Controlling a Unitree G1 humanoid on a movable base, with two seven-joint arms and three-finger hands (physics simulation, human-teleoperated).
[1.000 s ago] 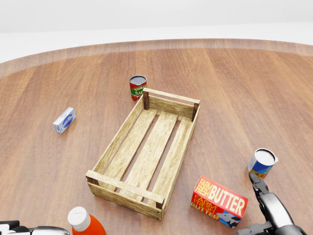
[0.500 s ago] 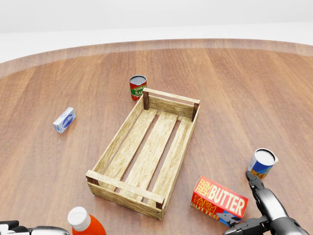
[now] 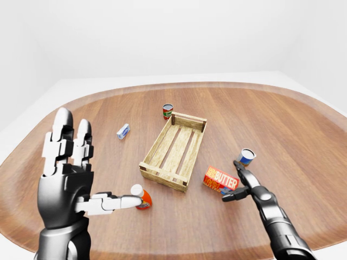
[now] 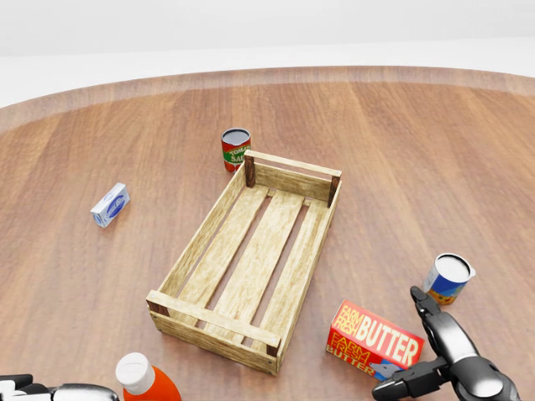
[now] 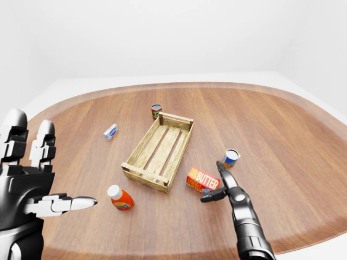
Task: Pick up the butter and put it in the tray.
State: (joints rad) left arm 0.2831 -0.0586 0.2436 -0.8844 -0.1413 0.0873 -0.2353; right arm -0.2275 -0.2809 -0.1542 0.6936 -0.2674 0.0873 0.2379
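Butter (image 4: 375, 343) lies flat on the wooden surface (image 4: 418, 150), near its bottom edge in the head view, just beside the near right corner of the tray (image 4: 251, 256) but apart from it. We judge it a light, stiff cardboard box with smooth printed faces that could slip, so we would take it across its two long sides, pressing evenly and not too hard. Our right hand (image 4: 435, 351) sits at the box's right end, its fingers (image 4: 410, 385) spread open, one reaching under the lower corner; whether it touches, we cannot tell. Our left hand (image 3: 65, 179) is raised well apart at the left, fingers wide and holding nothing.

The surface is a broad rounded wood top with a raised rim. On it also stand a red can (image 4: 236, 149) just past the tray's far end, a blue can (image 4: 448, 277) near the right hand, an orange bottle (image 4: 144, 380) and a small blue carton (image 4: 109, 205). The room around is plain white.
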